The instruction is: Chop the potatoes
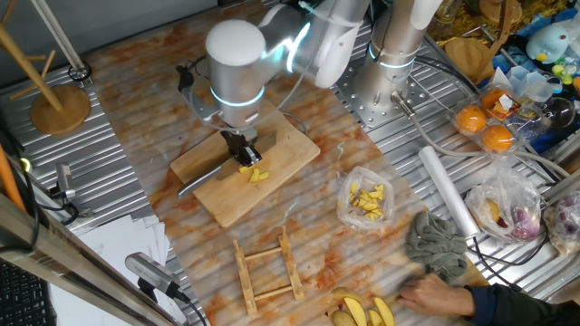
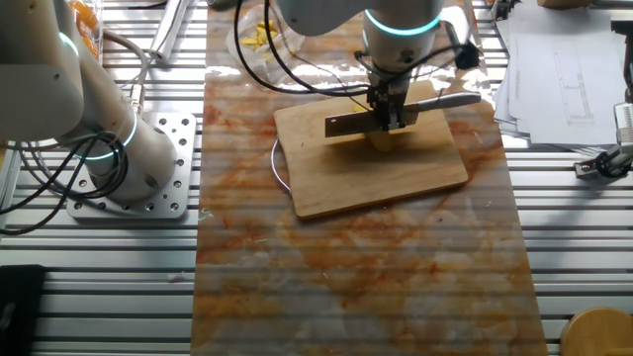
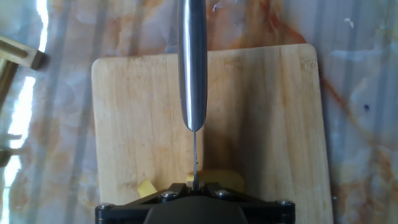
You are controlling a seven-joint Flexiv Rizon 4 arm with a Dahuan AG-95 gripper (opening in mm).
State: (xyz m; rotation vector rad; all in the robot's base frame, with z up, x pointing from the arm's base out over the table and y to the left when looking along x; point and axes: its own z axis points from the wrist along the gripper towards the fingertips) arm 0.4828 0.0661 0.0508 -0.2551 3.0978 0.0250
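Surface: marbled table [image 1: 299, 226], cutting board [image 1: 272, 172] on it
Gripper [image 2: 392, 114]: I see it clenched on the knife [image 2: 366, 123] — blade edge down
Potatoes [image 1: 254, 172]: directly beneath the gripper — yellow pieces under the blade

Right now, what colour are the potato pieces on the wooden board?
Pale yellow potato pieces, clearest in one fixed view, lying on the board.

A wooden rack [image 1: 267, 267] lies near a plastic tub of yellow chunks [image 1: 367, 199], oranges [image 1: 485, 127] farther off
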